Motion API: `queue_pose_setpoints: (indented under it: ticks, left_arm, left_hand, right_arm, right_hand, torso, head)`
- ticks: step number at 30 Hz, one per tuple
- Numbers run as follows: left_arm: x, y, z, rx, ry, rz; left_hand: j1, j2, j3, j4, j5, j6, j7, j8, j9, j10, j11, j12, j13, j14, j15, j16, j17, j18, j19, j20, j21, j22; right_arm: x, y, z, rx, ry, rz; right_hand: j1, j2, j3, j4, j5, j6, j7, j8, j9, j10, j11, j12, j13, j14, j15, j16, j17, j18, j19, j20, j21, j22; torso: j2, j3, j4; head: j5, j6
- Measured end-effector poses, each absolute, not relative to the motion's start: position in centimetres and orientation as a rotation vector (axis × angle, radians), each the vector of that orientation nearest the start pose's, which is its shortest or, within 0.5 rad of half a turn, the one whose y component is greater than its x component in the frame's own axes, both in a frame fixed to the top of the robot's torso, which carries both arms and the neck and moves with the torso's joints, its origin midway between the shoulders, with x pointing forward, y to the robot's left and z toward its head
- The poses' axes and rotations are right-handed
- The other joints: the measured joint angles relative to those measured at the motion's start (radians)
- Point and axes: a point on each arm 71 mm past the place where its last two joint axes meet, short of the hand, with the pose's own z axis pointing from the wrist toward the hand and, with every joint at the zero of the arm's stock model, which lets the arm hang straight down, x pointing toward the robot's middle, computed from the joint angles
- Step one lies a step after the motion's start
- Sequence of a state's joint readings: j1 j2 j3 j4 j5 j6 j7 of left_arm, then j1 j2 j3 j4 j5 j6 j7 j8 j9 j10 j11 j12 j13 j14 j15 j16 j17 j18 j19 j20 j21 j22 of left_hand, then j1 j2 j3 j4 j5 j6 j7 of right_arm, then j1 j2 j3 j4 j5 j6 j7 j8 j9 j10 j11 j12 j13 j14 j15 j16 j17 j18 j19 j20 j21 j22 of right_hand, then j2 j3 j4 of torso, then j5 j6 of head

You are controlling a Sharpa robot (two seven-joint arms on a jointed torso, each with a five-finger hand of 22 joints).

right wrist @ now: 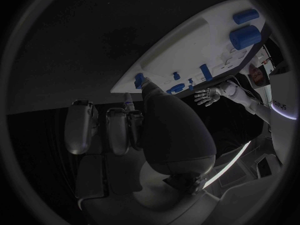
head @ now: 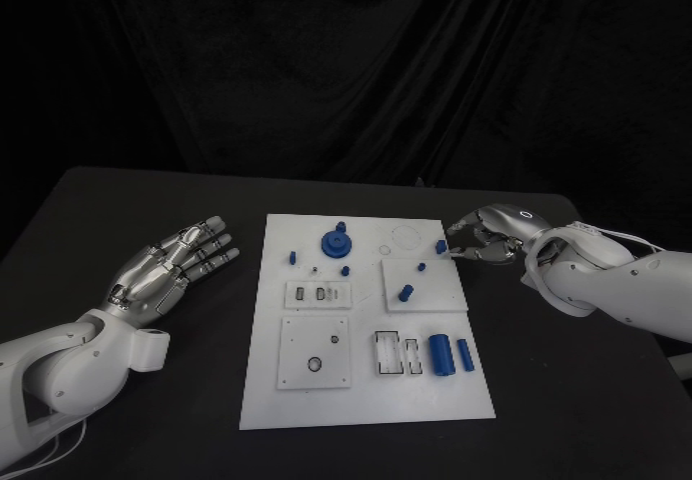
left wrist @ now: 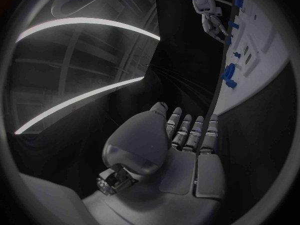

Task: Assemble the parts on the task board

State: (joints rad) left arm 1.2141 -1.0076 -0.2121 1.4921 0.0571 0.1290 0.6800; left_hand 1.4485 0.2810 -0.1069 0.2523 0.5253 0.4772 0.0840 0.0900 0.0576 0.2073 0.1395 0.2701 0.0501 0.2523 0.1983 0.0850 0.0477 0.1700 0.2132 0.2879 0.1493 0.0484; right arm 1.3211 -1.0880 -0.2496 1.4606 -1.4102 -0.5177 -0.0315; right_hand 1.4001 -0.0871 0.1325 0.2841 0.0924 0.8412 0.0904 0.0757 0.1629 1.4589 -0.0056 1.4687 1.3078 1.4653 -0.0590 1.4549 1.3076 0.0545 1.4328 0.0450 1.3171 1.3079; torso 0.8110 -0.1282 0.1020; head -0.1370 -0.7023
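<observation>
The white task board (head: 368, 390) lies mid-table. On it are a round blue part with a knob (head: 336, 243), small blue pegs (head: 407, 292), and two blue cylinders (head: 441, 353) near its right edge. My right hand (head: 483, 242) sits at the board's far right edge with its fingers curled, and its thumb and a finger are just beside a small blue part (head: 440, 245). That small blue part (right wrist: 139, 80) also appears beside the thumb tip in the right wrist view. My left hand (head: 173, 262) lies left of the board, fingers spread, holding nothing.
The board carries several inset plates: a square plate (head: 428, 280), a small slotted one (head: 316, 294), one with a ring (head: 315, 352), and black-outlined slots (head: 397, 352). Black table surrounds the board on every side.
</observation>
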Motion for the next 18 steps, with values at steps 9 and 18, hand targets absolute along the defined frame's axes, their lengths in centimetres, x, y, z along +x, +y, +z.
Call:
queue_pose_setpoints:
  ticks: [9, 18]
  left_arm:
    - [45.7, 28.8, -21.1, -1.063, 1.352, -1.868]
    - [45.6, 28.9, -21.3, -1.068, 1.354, -1.865]
  left_hand:
    - [0.004, -0.004, 0.004, -0.004, 0.0, 0.0, 0.0, 0.0, 0.0, 0.0, 0.0, 0.0, 0.0, 0.0, 0.0, 0.0, 0.0, 0.0, 0.0, 0.0, 0.0, 0.0]
    - [0.004, -0.004, 0.004, -0.004, 0.0, 0.0, 0.0, 0.0, 0.0, 0.0, 0.0, 0.0, 0.0, 0.0, 0.0, 0.0, 0.0, 0.0, 0.0, 0.0, 0.0, 0.0]
  right_arm:
    - [47.9, -34.7, -19.2, -0.041, 1.587, 0.358]
    - [48.2, -34.2, -19.9, -0.043, 1.601, 0.36]
  right_hand:
    - [0.0, 0.0, 0.0, 0.0, 0.0, 0.0, 0.0, 0.0, -0.001, -0.005, 0.002, -0.001, 0.0, 0.0, 0.0, -0.009, 0.0, 0.0, -0.003, 0.003, -0.008, 0.0]
    - [0.005, -0.005, 0.0, 0.0, 0.005, -0.004, 0.004, 0.0, -0.005, -0.006, 0.003, -0.001, 0.001, 0.0, 0.0, -0.009, 0.0, 0.0, -0.007, 0.007, -0.012, 0.0]
  torso:
    - [0.0, 0.0, 0.0001]
    - [0.0, 0.0, 0.0001]
  head:
    - [0.002, -0.003]
    - [0.002, -0.006]
